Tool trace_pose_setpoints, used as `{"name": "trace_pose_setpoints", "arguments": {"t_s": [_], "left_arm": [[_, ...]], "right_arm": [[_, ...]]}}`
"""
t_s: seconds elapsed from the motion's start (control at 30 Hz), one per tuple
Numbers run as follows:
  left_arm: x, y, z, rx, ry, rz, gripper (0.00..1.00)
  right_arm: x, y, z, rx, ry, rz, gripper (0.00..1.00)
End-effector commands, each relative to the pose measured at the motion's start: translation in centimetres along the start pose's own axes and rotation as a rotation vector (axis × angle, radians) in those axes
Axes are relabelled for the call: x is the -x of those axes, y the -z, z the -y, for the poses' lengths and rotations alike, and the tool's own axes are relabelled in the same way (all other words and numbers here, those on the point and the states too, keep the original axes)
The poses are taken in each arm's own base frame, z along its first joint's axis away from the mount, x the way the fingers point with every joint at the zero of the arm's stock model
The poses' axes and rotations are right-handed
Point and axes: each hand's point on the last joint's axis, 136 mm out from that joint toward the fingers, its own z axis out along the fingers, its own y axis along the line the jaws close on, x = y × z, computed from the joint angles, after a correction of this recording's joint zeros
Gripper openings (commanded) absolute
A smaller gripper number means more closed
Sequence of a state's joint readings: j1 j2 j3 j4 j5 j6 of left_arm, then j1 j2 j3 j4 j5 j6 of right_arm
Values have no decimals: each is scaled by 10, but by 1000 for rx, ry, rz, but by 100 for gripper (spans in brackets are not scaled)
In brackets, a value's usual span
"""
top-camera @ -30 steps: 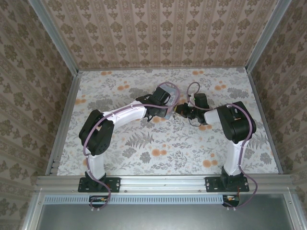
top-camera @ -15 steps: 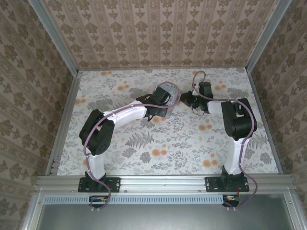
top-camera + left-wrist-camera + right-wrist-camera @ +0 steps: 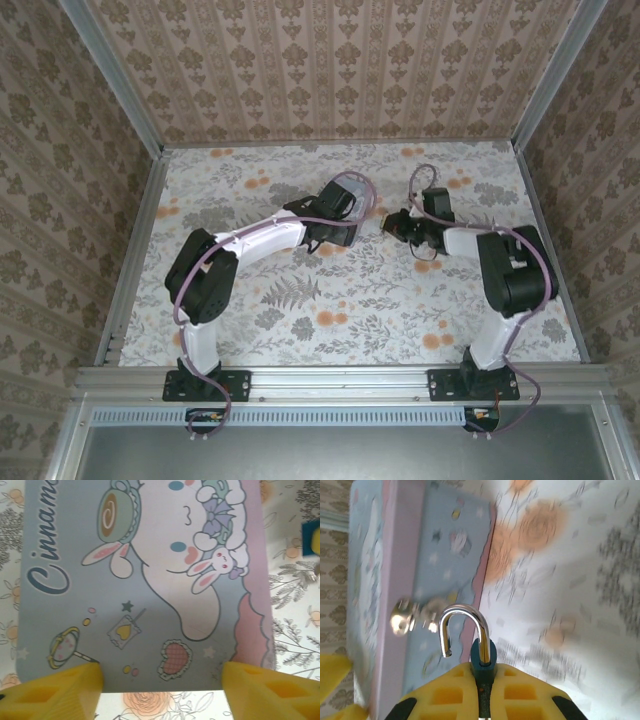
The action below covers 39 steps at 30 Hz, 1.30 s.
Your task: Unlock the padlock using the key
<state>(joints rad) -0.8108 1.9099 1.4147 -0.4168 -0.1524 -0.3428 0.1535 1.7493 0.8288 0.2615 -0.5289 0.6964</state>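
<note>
My workspace: a papered booth around a flowered table.

Three walls close me in, the back wall (image 3: 340, 70), the left wall (image 3: 50, 200) and the right wall (image 3: 600, 180), all in beige striped wallpaper with a brown damask motif. Silvery metal posts (image 3: 112, 75) run up the corners where the walls meet. The table (image 3: 330, 320) wears a pale cloth printed with grey ferns and orange blossoms. Along its near edge I see a metal rail (image 3: 340, 378), then a slotted strip (image 3: 340, 414) and a dull grey panel (image 3: 340, 452). The light is soft and even.

Blurred table (image 3: 570, 555); padlock (image 3: 483, 656) body largely hidden
</note>
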Motion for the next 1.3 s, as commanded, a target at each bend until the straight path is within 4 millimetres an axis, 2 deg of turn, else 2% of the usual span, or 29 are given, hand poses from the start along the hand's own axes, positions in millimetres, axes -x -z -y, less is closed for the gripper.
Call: {"name": "trace_pose_setpoints", "arguments": {"t_s": [0.0,0.2,0.3,0.4,0.53,0.6,0.67,0.8,0.97,1.07,1.2,1.27], "left_arm": [[-69,-2,-6,-18,-10,-268,79],[-34,32,4,-96,41,-162,88],[-21,52,5,-127,70,-108,91],[-12,67,3,-153,101,-73,91],[-6,86,-2,-171,135,-30,91],[-5,98,-9,-173,160,-3,92],[-6,109,-18,-172,187,17,92],[-13,134,-36,-173,233,59,92],[-27,157,-60,-162,293,91,93],[-36,169,-78,-132,327,115,93],[-46,183,-118,-21,395,174,94],[-50,190,-142,61,427,218,94]], "right_arm": [[-30,14,-23,38,45,-27,0],[-109,17,-47,70,83,-111,0],[-139,15,-55,86,83,-130,0],[-162,10,-60,95,80,-154,0],[-178,1,-60,89,83,-179,0],[-181,0,-55,72,83,-184,2],[-180,1,-48,42,93,-177,11],[-172,8,-35,-37,116,-159,39],[-157,24,-13,-111,75,-135,53],[-141,43,-14,-109,67,-89,64],[-115,77,-24,-120,104,-10,88],[-97,96,-28,-139,132,47,95]]}}
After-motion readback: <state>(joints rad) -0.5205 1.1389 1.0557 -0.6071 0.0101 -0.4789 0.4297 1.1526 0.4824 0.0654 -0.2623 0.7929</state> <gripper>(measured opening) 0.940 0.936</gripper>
